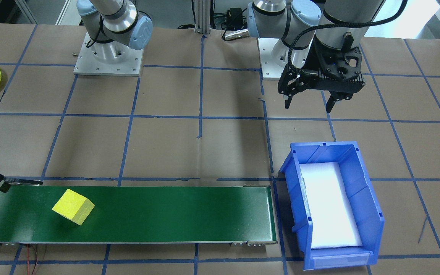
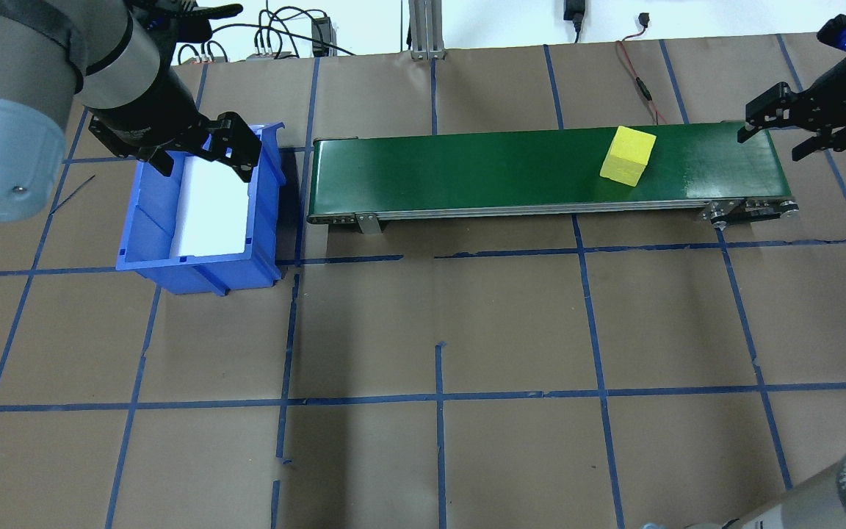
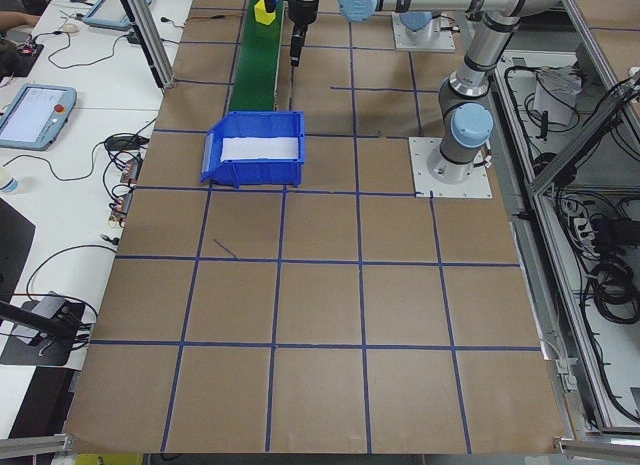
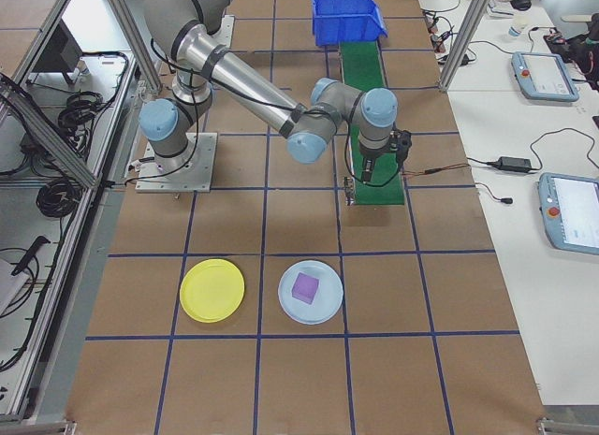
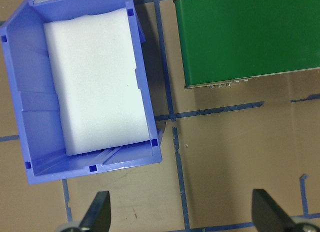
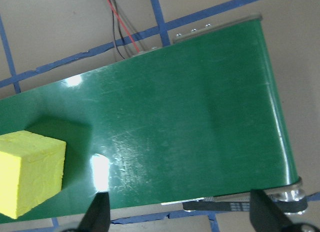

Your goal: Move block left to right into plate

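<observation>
Green belt (image 2: 467,169), both hands open, empty, yellow block (image 2: 628,154)

My left tool (image 1: 309,104) hangs with fingers spread wide, empty; my right tool (image 2: 772,139) likewise, fingers parted.

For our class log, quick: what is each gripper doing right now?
Left gripper: open, holding nothing, beside the blue bin.
Right gripper: open, holding nothing, near the yellow block.

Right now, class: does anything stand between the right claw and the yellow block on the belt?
Nothing visible does. The right claw hangs open over the belt's end; only bare green belt separates it from the yellow block.
</observation>
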